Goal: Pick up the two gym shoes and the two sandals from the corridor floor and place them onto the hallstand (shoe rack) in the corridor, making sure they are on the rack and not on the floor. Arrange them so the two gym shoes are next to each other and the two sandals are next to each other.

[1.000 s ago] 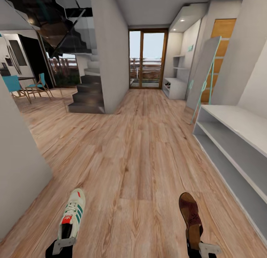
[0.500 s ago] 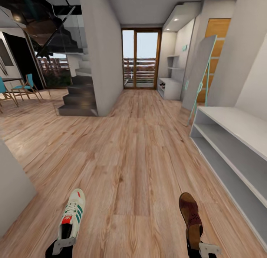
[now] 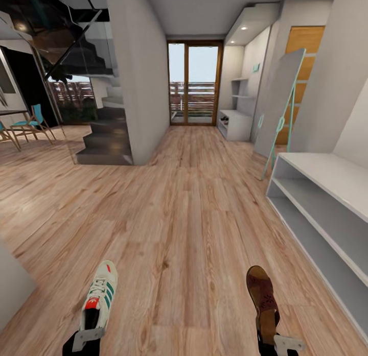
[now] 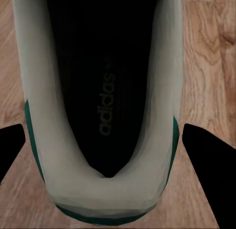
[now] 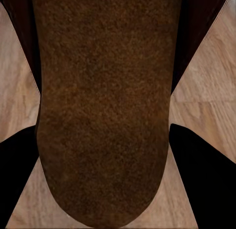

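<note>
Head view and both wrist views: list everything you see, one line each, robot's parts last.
gym shoe: one, white with green stripes and red-orange tongue, held at the heel by the left gripper, toe pointing ahead.
sandal: one, reddish-brown, held at the heel by the right gripper.
corridor floor: light brown wood planks, running ahead.
white shelf unit: one, two shelves, along the right wall.
far rack: one, pale grey, right of the glass door.
glass door: one, wood-framed, corridor's end.
staircase: one, dark, left.
teal chairs: far left.
left gripper: shut on the gym shoe.
right gripper: shut on the sandal.
</note>
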Motion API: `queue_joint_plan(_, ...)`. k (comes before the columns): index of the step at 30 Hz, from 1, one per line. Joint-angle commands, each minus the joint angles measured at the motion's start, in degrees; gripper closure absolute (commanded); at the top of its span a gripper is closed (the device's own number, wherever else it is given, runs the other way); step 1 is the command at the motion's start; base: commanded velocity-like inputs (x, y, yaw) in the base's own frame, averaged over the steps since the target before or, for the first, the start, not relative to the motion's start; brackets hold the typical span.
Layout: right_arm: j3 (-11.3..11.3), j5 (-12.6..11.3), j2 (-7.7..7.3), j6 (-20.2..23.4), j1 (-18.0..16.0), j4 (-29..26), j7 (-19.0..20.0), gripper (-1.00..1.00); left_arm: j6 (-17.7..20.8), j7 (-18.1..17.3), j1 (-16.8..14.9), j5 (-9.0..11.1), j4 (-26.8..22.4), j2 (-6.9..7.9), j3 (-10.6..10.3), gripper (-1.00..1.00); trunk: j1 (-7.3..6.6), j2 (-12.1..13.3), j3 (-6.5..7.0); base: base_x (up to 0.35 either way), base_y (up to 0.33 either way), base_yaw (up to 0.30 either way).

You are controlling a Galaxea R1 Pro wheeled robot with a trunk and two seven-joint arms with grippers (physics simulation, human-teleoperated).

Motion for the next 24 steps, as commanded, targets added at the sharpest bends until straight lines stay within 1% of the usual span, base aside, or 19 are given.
queue_joint_plan(1,0.0,0.3,0.02,-0.1,0.0,0.0,-0.3,1.0,-0.2,-0.2,0.0,-0.5,0.0,-0.04,0.5,1.0,0.02,0.0,0.04,0.338,0.0,0.0)
queue_joint_plan(8,0.0,0.3,0.03,-0.1,0.0,0.0,-0.3,1.0,-0.2,-0.2,0.0,-0.5,0.0,-0.05,0.5,1.0,0.02,0.0,0.39,0.338,0.0,0.0)
queue_joint_plan(24,-0.1,0.3,-0.18,-0.1,0.0,0.0,-0.2,1.0,-0.2,-0.2,-0.1,-0.5,0.1,-0.04,0.5,1.0,0.02,0.0,0.41,0.338,0.0,0.0)
